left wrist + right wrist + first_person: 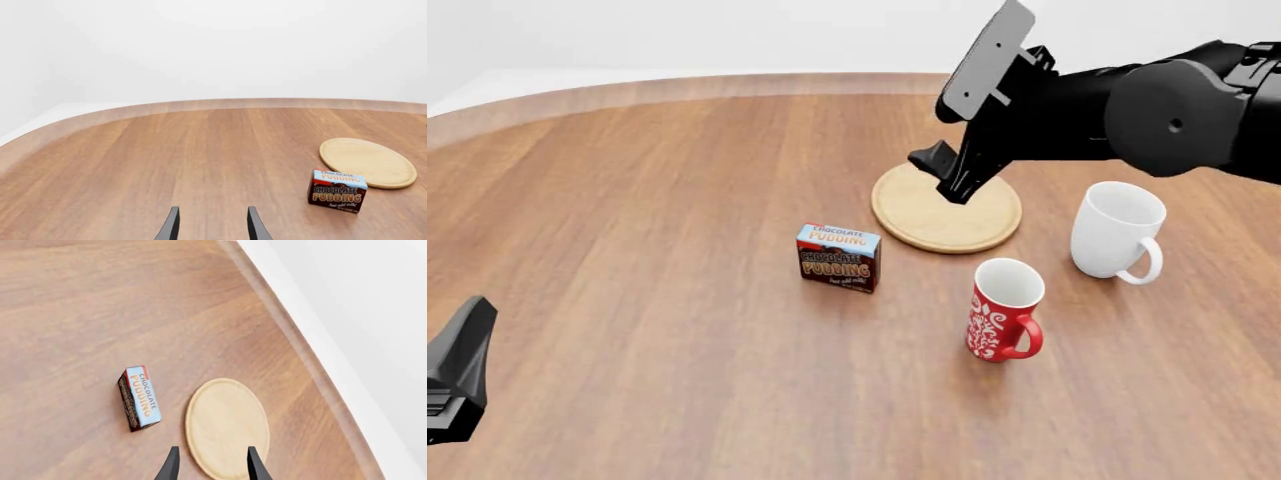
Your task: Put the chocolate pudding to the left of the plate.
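Observation:
The chocolate pudding (838,257) is a small brown and red carton with a light blue top. It stands upright on the table, just left of and a little nearer than the plate (948,208), a flat light-wood disc. My right gripper (945,178) hangs open and empty above the plate's left part. In the right wrist view its fingers (171,466) frame the plate (227,425), with the pudding (140,397) beside it. My left gripper (212,227) is open and empty, low over bare table, far from the pudding (337,191) and the plate (367,162).
A red mug with a white pattern (1005,308) stands in front of the plate. A white mug (1117,232) stands to the plate's right. The left arm's end (457,370) shows at the front left edge. The wooden table (627,250) has a curved far rim.

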